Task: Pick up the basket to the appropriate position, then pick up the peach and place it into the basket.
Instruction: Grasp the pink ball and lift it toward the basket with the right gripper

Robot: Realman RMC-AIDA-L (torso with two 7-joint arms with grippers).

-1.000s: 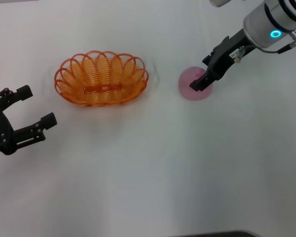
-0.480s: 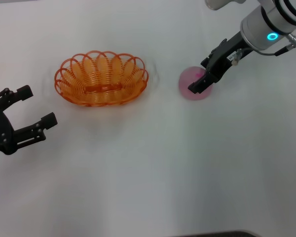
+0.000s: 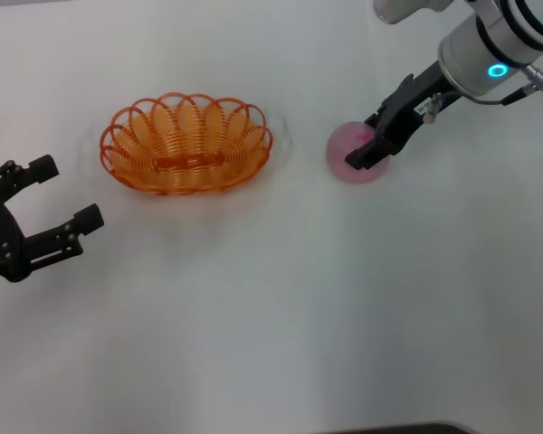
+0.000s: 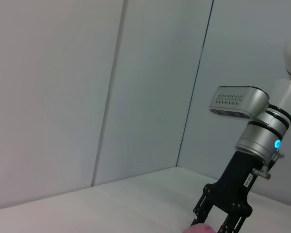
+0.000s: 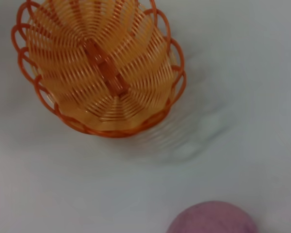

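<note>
The orange wire basket (image 3: 186,143) rests on the white table at the left of centre; it also shows in the right wrist view (image 5: 101,65). The pale pink peach (image 3: 348,145) lies on the table to the right of the basket, apart from it; its top shows in the right wrist view (image 5: 212,219). My right gripper (image 3: 369,145) is low over the peach with its fingers apart on either side of it; it also shows in the left wrist view (image 4: 222,219). My left gripper (image 3: 52,201) is open and empty at the left edge, clear of the basket.
The white table (image 3: 271,307) spreads bare in front of the basket and the peach. Grey wall panels (image 4: 87,87) stand behind the table.
My right arm has shifted slightly left and lower over the peach. The basket, the peach and my left arm have not moved.
</note>
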